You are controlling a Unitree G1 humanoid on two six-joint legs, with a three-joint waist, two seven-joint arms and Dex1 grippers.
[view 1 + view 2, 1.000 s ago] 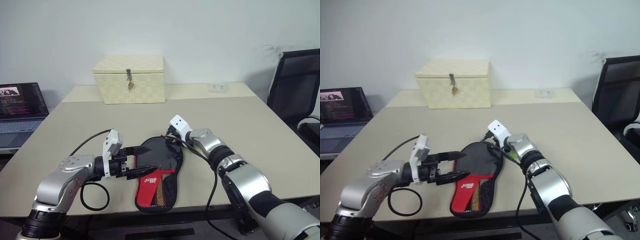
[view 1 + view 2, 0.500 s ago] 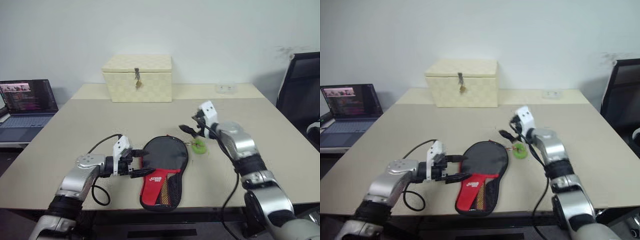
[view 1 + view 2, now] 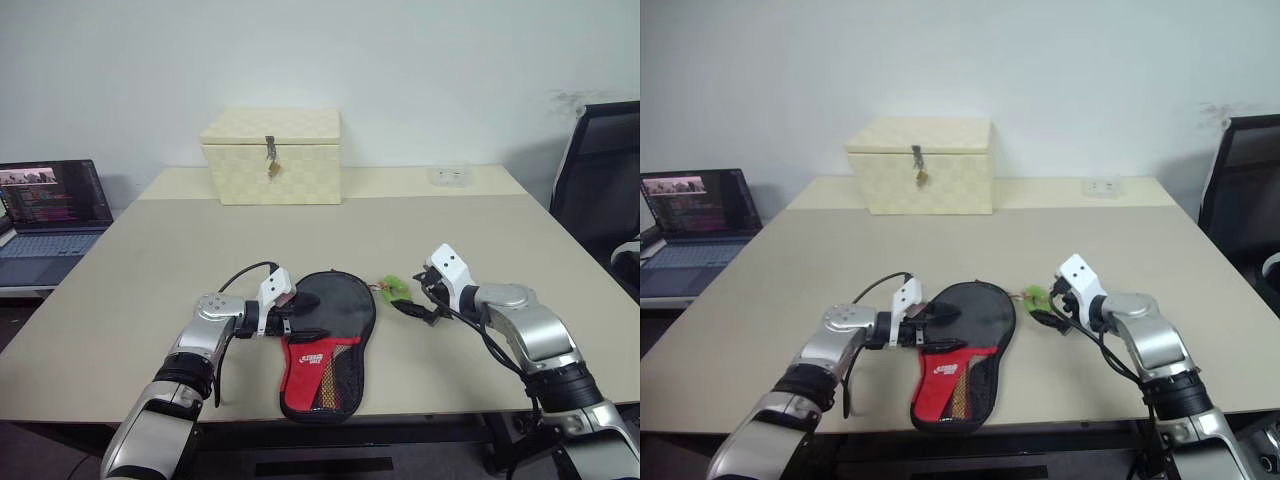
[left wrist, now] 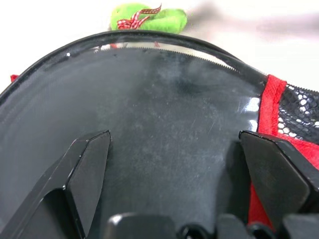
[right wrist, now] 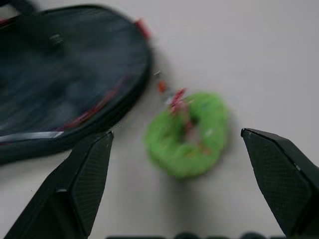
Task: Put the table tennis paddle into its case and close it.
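The case (image 3: 328, 330) lies flat near the table's front edge, its round end black and its handle end red with mesh showing. The table tennis paddle is hidden. My left gripper (image 3: 303, 316) is at the case's left rim. It is open, with its fingers (image 4: 87, 169) spread over the glossy black face (image 4: 164, 114). The green zipper pull (image 3: 393, 288) lies on the table just right of the round end. My right gripper (image 3: 412, 304) is open close beside it. In the right wrist view the green zipper pull (image 5: 192, 134) sits ahead between the wide fingers (image 5: 89, 174), untouched.
A cream woven box (image 3: 272, 156) with a metal latch stands at the back of the table (image 3: 470, 240). A laptop (image 3: 50, 205) sits off to the left and a black chair (image 3: 600, 180) on the right. A small clear item (image 3: 450, 174) lies at the back right.
My right gripper has drawn away from the case's upper right rim, to the right and down toward the table. My left gripper has moved further in over the case. The camera has shifted too.
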